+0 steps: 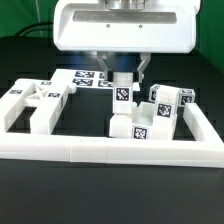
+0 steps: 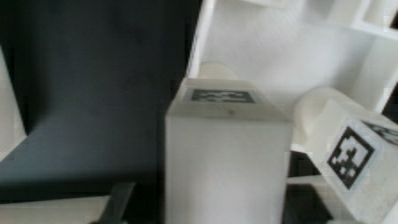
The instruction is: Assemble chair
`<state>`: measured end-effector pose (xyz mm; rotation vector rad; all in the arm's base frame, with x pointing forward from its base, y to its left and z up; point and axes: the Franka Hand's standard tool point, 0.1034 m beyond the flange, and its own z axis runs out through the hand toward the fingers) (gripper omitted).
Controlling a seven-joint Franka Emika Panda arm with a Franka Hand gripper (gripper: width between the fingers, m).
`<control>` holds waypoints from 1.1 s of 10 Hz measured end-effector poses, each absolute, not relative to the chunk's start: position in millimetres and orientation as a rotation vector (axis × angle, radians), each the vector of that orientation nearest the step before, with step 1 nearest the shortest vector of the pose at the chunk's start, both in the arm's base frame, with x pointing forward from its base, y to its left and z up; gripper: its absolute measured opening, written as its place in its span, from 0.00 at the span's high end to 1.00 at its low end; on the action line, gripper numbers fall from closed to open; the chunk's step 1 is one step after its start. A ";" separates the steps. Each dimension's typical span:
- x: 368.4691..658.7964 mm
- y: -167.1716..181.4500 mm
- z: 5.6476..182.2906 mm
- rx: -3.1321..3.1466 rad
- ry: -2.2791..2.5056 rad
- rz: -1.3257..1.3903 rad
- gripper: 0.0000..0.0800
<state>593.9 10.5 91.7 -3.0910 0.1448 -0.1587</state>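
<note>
Inside the white border rail (image 1: 110, 150) lie loose chair parts (image 1: 160, 108); the end effector (image 1: 123, 74) grips an upright bar (image 1: 123, 98).

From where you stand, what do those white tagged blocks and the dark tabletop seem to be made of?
The upright block between the gripper's fingers looks like matte white plastic: smooth faces, crisp edges, a printed paper-like tag. The tabletop seems a dull black mat or cloth; its look leaves that open.

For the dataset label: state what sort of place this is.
Probably a lab robot test bench: a black tabletop fenced by a white border rail, white chair parts bearing square tags, and the marker board lying flat.
</note>
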 end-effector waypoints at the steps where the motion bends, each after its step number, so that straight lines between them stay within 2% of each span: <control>1: 593.9 10.5 91.7 -3.088 0.176 -0.158 0.65; 3: 593.9 10.5 91.7 -3.088 0.176 -0.158 0.65; 5: 593.4 15.7 91.1 -3.033 0.543 -0.146 0.65; 11: 593.5 18.4 90.8 -2.848 1.084 -0.127 0.64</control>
